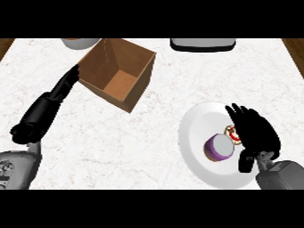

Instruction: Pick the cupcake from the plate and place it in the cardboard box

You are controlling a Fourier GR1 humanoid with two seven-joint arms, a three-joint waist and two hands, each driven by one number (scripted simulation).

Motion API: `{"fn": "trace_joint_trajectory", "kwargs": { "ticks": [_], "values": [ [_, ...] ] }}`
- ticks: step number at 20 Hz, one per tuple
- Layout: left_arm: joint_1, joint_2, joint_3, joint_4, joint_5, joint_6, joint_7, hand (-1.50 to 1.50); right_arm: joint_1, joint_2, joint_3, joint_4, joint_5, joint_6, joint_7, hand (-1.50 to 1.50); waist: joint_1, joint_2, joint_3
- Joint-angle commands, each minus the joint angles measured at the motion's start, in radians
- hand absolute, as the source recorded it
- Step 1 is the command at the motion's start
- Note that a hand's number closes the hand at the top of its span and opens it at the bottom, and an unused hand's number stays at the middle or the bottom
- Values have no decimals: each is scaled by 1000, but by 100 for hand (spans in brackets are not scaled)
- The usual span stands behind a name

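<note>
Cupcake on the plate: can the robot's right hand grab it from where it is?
Probably yes. The right hand hovers open over the plate, right beside the cupcake, and only a small red-and-white item sits between them.

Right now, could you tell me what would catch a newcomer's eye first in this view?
The open cardboard box stands at an angle at the counter's upper left of middle, with the black left hand stretched out beside its left wall. At the lower right, a white plate carries a purple cupcake, and the black right hand reaches over the plate just right of it.
</note>
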Motion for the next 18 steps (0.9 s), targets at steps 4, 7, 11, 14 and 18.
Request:
{"fn": "trace_joint_trajectory", "kwargs": {
  "ticks": [4,7,11,14,18],
  "values": [
    [-37,-3,49,77,-20,-49,-35,0,36,47,-44,69,69,-59,-69,-150,-2,0,0],
    [54,-30,28,-55,-21,-47,-2,0,24,63,-49,172,94,-106,-139,-150,2,0,0],
    [39,-10,50,-58,-4,-76,2,0,4,34,-14,168,115,-112,-239,150,2,0,0],
    [21,-23,57,-5,-22,-55,-32,0,13,8,-18,276,171,-312,-355,150,2,2,1],
    [33,-41,47,15,-50,-55,-57,0,-88,53,-45,286,204,-273,-340,150,3,1,0]
  ]
}}
